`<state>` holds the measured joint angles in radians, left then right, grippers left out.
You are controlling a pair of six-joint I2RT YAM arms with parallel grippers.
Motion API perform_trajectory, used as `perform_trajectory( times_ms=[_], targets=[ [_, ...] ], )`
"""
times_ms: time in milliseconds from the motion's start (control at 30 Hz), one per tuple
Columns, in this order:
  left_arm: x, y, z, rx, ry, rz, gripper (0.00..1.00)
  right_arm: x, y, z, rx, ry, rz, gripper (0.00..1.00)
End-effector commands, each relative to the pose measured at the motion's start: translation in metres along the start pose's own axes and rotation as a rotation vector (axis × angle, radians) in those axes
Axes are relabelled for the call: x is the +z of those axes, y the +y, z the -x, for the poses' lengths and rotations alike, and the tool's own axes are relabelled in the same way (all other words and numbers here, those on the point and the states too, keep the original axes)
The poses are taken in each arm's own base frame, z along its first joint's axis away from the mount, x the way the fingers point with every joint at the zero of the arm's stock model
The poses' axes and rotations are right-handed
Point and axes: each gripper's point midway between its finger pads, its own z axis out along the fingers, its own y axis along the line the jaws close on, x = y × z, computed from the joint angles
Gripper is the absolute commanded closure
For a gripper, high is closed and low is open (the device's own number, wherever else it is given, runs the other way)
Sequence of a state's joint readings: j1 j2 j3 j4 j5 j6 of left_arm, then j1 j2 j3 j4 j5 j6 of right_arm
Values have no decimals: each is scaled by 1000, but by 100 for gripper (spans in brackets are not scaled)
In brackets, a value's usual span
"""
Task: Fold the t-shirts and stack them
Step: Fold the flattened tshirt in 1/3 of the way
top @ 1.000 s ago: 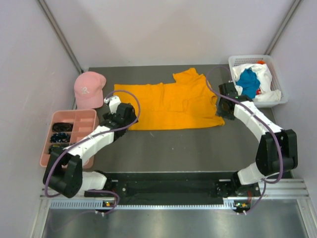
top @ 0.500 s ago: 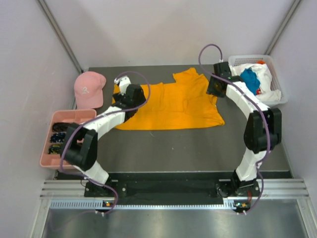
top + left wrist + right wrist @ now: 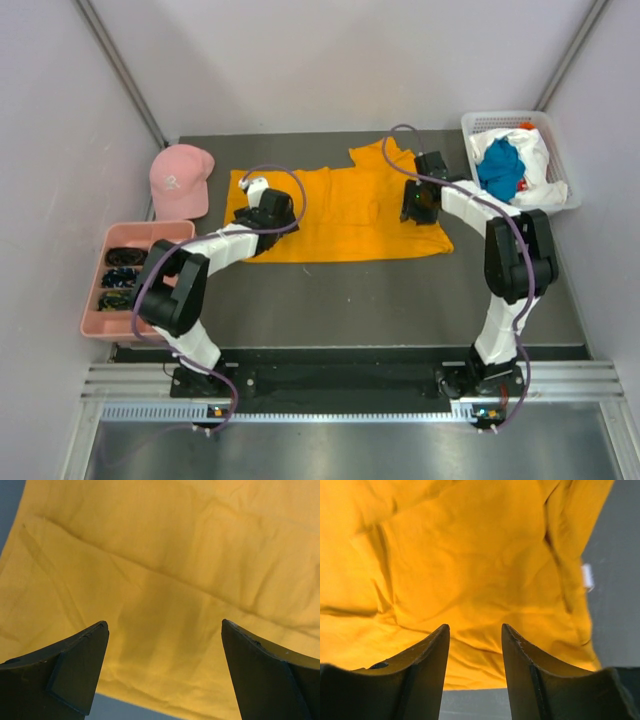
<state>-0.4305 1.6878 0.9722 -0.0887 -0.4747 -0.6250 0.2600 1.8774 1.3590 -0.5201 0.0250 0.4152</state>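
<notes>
Grey walls (image 3: 60,150) box in a dark table (image 3: 350,290). From the top camera you've got the orange-yellow t-shirt (image 3: 340,215) spread flat across the far half, toward 12 o'clock. Your left gripper (image 3: 252,186) sits over the shirt's 9 o'clock edge, and your right gripper (image 3: 415,203) is over its 3 o'clock side, near the sleeve. Off at 2 o'clock there's a white basket (image 3: 500,118) with the teal-blue t-shirt (image 3: 500,168) bunched on top of the white t-shirt (image 3: 540,160). The pink cap (image 3: 180,180) is at 10 o'clock, just beside the shirt's corner. The pink tray (image 3: 95,300) is at 8 o'clock with small dark bits in its compartments.

Left wrist cam: your left gripper (image 3: 164,625) is spread wide and gripping nothing. Orange cloth fills the view under it, with a long crease running from 10 o'clock down to 4 o'clock. A sliver of table shows at 6 o'clock. You can't tell whether the tips touch the cloth.

Right wrist cam: your right gripper (image 3: 475,627) is released too. The jaws stand a narrow gap apart, and rumpled orange cloth shows through it. Table shows along 3 o'clock, and a small white tag (image 3: 587,576) sticks out at the shirt's edge there.
</notes>
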Motion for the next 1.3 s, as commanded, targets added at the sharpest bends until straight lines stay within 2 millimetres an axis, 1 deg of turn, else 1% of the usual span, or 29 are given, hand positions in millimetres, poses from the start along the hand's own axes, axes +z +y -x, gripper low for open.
perform_trajectory(
  times_ms=[0,33,100,133,200,300,333,400,433,500,600,767,800,867,900,1000,1067,1133,1200,1267],
  targets=[
    [-21,-1,-5,-33,3,-44,1,-21,22,-6,-32,-38,67,53],
    [-24,1,-8,-34,4,-46,1,-20,20,-15,-35,-22,61,53],
    [-28,5,-11,-35,5,-44,1,-22,20,-21,-41,-16,61,53],
    [-29,10,-16,-34,11,-37,1,-20,16,-28,-39,-2,55,53],
    [-29,15,-22,-27,21,-29,1,-18,12,-34,-41,5,43,53],
    [-26,27,-40,-13,49,4,1,-9,3,-52,-41,44,15,53],
    [-23,33,-50,-9,67,16,1,-9,1,-55,-40,52,11,53],
    [-21,37,-61,-8,86,27,1,-7,0,-62,-41,60,6,53],
    [-19,43,-70,-11,99,43,1,-7,-4,-67,-39,67,0,53],
    [-17,47,-79,-21,112,50,1,-6,-8,-76,-41,80,-5,53],
    [-17,46,-79,-31,108,46,1,-7,-14,-84,-45,93,-23,53],
    [-19,50,-85,-24,134,59,1,-13,-22,-93,-34,99,-44,53],
    [-21,53,-90,-21,147,67,1,-13,-25,-99,-33,115,-53,53],
    [-23,56,-96,-20,162,66,1,-14,-28,-102,-23,119,-68,53],
    [-26,60,-102,-18,174,72,1,-14,-32,-108,-21,135,-80,53],
    [-34,67,-114,-25,202,82,1,-17,-37,-111,-10,137,-106,52],
    [-39,69,-118,-30,212,83,1,-20,-40,-112,-9,135,-121,53],
    [-46,71,-122,-39,218,83,1,-23,-42,-112,-4,132,-130,52],
    [-53,65,-126,-62,228,58,1,-25,-42,-110,-2,126,-132,52],
    [-58,68,-133,-53,251,70,1,-27,-42,-109,-1,123,-134,52]
  ],
)
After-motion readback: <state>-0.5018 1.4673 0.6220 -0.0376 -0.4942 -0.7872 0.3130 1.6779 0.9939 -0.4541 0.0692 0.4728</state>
